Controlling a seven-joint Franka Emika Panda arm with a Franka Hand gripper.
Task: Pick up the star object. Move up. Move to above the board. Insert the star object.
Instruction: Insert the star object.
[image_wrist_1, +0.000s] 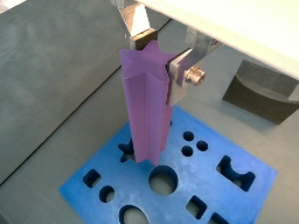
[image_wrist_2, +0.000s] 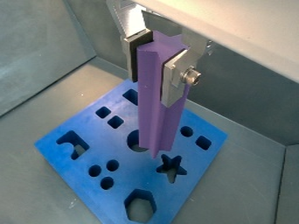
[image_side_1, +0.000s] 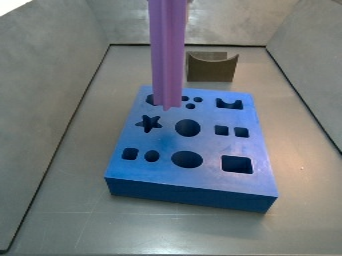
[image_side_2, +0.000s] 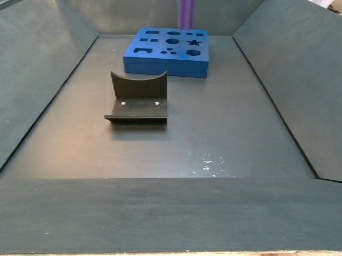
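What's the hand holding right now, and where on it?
The hand grips the purple star rod by its top end; the rod hangs upright over the blue board.

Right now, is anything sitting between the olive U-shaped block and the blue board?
No. In a side view the grey floor between the U-shaped block and the board is bare. The gripper holds the star object above the board.

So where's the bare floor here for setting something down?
The widest bare floor lies on the near side of the dark olive U-shaped block. A narrower strip runs between the bright blue holed board and the wall. It is crowded over the board, where the gripper holds the tall light-purple star prism upright.
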